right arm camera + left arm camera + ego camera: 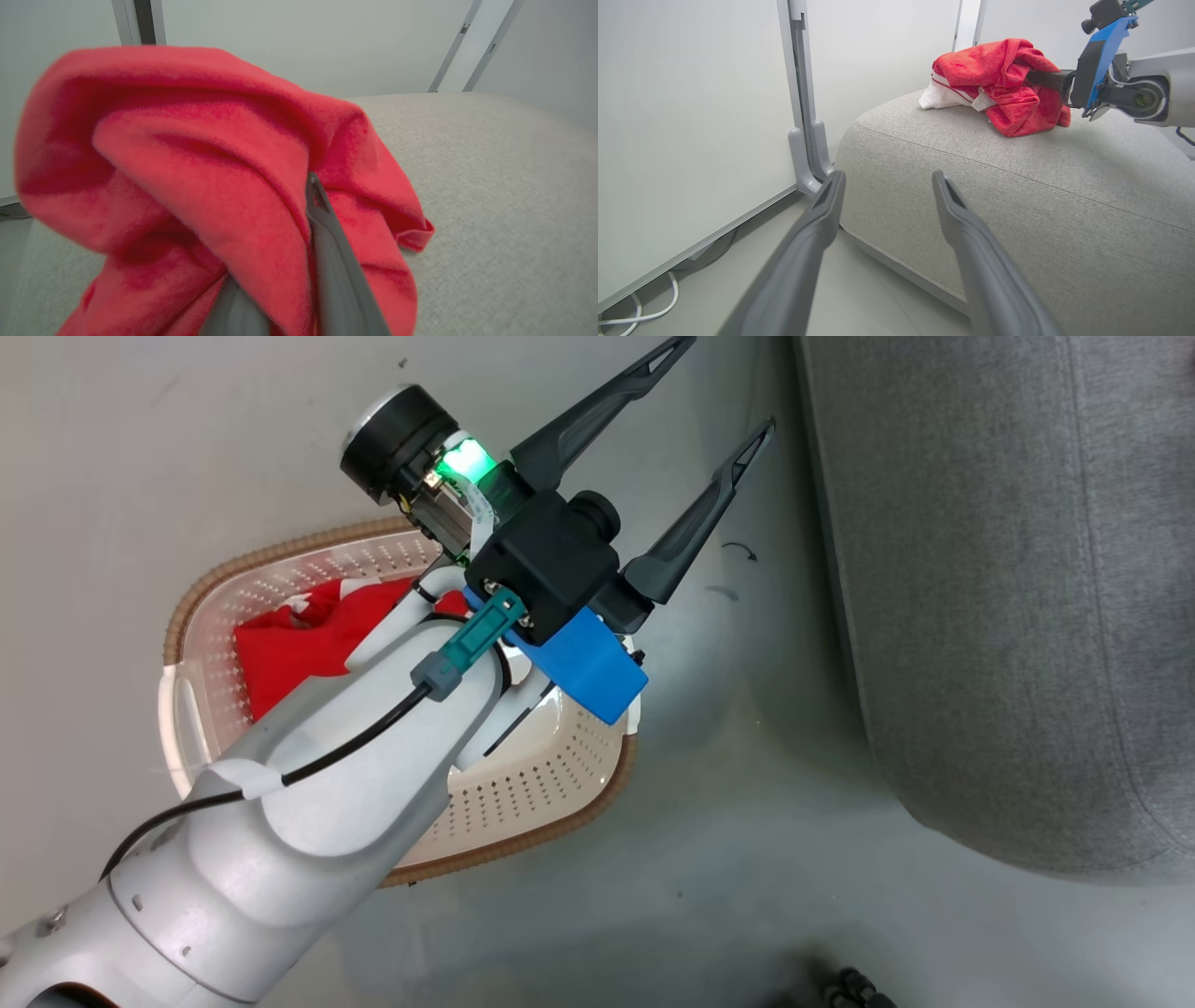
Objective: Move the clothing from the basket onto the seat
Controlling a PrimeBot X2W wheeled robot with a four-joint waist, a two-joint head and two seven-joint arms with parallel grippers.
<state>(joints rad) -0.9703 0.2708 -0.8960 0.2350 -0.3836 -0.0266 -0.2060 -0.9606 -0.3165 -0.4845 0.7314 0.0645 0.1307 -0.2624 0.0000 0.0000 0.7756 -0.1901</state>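
Beside seat (980,569) edge, left claw (728,383) spread; right claw (299,224) clamps clothing (1004,88).

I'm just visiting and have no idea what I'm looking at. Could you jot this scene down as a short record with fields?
Job: moving red clothing from basket to seat
Basket: cream with a brown rim, standing on the floor
Garment one: red, lying in the basket
Seat: large grey cushion
Garment two: red with white trim, bunched up on the seat
Right claw: fingers buried in garment two, seemingly closed on it
Left claw: open, empty, above the floor between basket and seat
Progress: one garment across, one to go
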